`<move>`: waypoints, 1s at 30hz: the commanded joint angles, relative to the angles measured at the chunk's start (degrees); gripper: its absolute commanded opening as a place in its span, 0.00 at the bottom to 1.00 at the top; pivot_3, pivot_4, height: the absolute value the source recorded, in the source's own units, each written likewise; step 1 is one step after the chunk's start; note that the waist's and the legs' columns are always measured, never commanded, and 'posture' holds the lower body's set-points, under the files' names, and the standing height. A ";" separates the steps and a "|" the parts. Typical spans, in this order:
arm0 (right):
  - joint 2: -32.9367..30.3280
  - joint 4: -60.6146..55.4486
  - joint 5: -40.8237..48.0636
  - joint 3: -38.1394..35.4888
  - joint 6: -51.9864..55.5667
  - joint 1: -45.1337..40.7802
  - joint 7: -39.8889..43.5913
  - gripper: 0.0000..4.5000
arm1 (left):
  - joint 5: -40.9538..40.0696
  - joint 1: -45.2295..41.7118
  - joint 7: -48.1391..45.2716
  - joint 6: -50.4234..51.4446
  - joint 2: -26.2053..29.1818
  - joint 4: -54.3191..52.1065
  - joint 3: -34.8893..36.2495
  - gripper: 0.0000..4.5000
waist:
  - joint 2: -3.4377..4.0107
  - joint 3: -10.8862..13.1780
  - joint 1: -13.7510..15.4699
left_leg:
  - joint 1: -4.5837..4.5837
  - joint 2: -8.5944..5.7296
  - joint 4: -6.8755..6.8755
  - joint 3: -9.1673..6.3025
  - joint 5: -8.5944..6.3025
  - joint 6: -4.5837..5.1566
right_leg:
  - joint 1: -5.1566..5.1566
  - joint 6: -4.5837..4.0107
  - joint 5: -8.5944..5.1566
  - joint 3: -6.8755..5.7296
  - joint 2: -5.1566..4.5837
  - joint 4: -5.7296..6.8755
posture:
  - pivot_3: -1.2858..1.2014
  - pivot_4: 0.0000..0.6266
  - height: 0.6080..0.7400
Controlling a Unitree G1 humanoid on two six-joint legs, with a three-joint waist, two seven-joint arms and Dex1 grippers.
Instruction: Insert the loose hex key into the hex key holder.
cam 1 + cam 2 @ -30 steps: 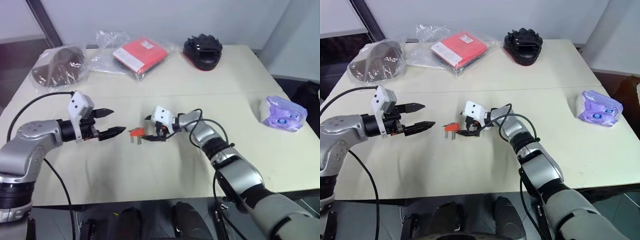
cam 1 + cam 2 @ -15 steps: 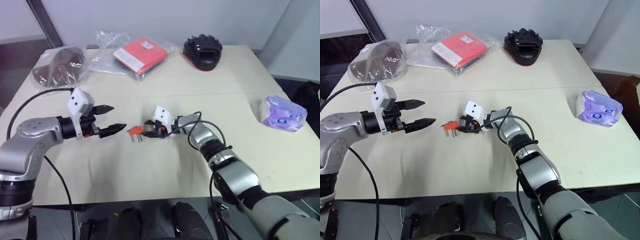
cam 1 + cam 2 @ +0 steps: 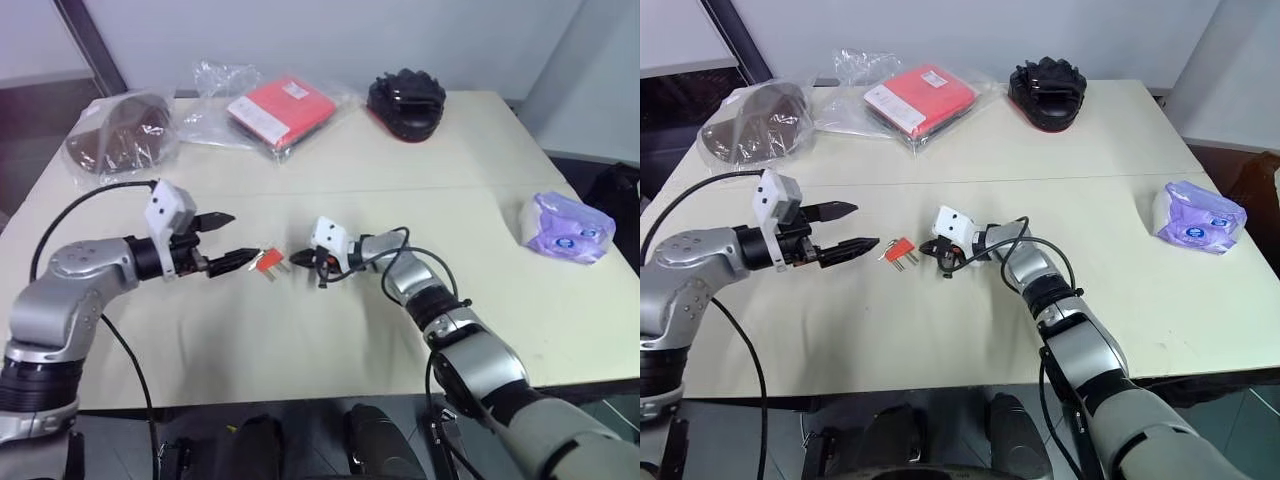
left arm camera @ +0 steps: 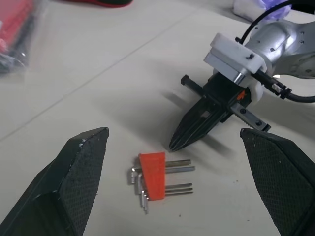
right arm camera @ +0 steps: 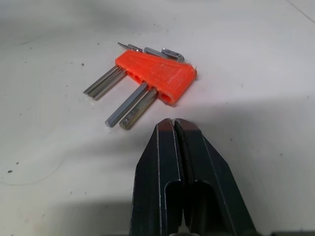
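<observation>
hex key holder point(image 4: 152, 175) lies flat on the bench point(image 3: 330, 330). right claw point(image 5: 174, 129), pressed shut and empty, sits at its 3 o'clock; left claw point(image 3: 228, 240) gapes wide, empty, at 9 o'clock.

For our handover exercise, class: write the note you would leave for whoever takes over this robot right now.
Left claw: open, empty, tips well above the table, short of the holder.
Right claw: shut, nothing visible between its fingers, tip aimed at the holder from the other side, not touching it.
Holder: flat on the table between the claws, several keys sticking out.
Loose key: none visible apart from the holder.
Left: check whether it is already seated; if not, find it.
</observation>
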 commanded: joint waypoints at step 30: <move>-1.69 -6.06 0.96 0.93 8.16 -1.40 5.98 0.73 | 0.29 -2.77 -1.05 -0.30 1.22 -0.07 0.38 1.00 | 0.00 0.00 -0.07 | 0.01 0.00 -0.02 0.01 0.00 0.00 | -0.04 -0.01 -0.01 0.01 0.01 0.04 | 0.52 0.24 1.00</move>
